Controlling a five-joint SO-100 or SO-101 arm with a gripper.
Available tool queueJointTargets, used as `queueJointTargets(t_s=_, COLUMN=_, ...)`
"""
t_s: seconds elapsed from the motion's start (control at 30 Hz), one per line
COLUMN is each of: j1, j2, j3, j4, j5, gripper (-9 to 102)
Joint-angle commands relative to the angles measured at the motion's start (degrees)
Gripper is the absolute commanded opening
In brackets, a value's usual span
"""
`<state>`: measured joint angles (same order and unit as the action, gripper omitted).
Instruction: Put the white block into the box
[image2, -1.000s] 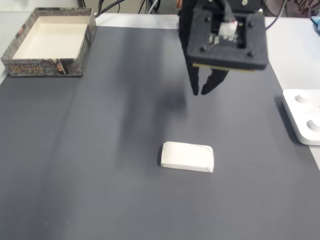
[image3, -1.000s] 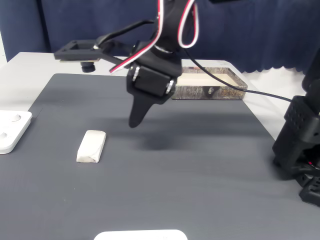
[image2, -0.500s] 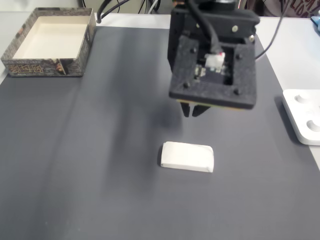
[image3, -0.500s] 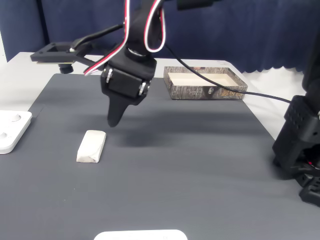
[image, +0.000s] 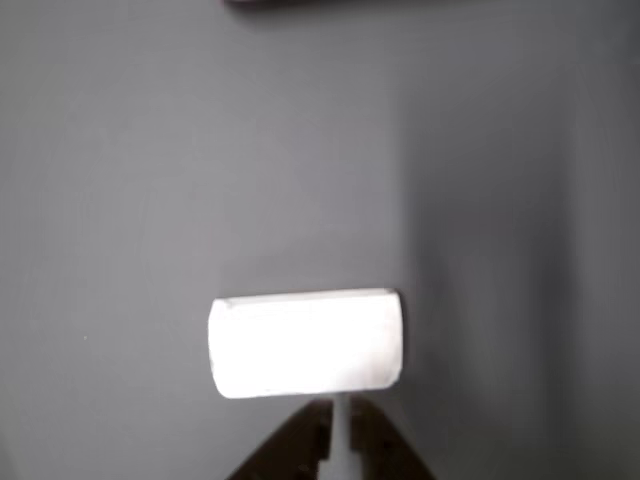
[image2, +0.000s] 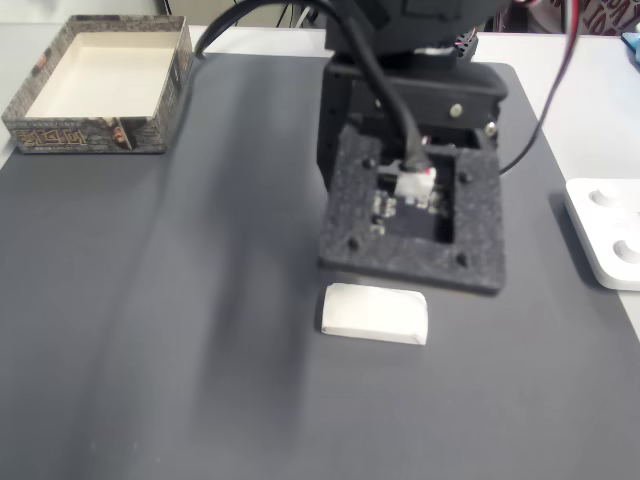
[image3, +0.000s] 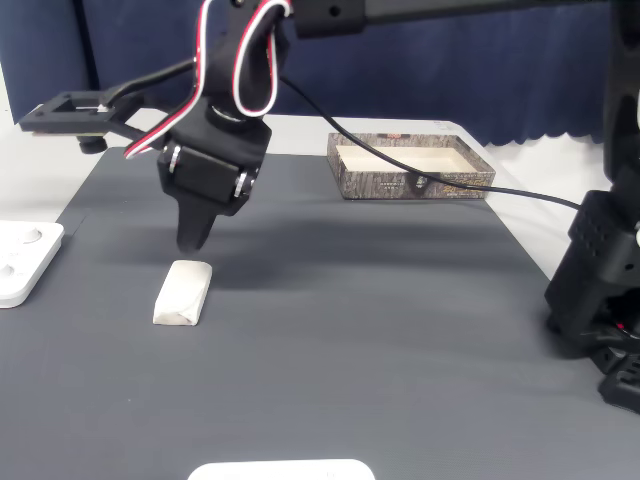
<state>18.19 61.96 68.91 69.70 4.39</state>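
The white block (image: 305, 343) lies flat on the dark grey mat, also seen in both fixed views (image2: 374, 313) (image3: 183, 291). My gripper (image3: 191, 243) hangs just above the block's far end, its fingers pressed together into one point with nothing held. In the other view the gripper (image: 339, 432) enters from the bottom edge, its tips close to the block's near long side. In a fixed view the black wrist mount (image2: 412, 210) covers the fingers. The box (image2: 100, 133) stands open at the mat's far corner (image3: 410, 184).
A flat white device (image2: 608, 236) lies at the mat's edge (image3: 20, 262). Another white object (image3: 280, 469) shows at the near edge. A black arm base (image3: 600, 290) stands at the right, with a cable running across to it.
The arm has swung from mid-mat over to the white block and come down, so the shut gripper now hovers right above the block. The block has not moved.
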Motion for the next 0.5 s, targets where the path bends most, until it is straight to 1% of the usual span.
queueJointTargets(t_s=0.0, j1=0.4, j2=-1.1, j3=-9.3, j4=4.2, j5=0.8, gripper=-2)
queueJointTargets(t_s=0.1, j1=0.1, j2=-3.9, j3=-13.5, j4=6.2, j5=1.1, gripper=-2)
queueJointTargets(t_s=0.3, j1=-0.6, j2=-8.0, j3=-19.8, j4=7.5, j5=1.8, gripper=-2)
queueJointTargets(t_s=0.37, j1=-0.7, j2=-9.5, j3=-22.5, j4=9.3, j5=1.8, gripper=-2)
queueJointTargets(t_s=0.47, j1=-0.8, j2=-10.1, j3=-23.1, j4=9.5, j5=1.8, gripper=-2)
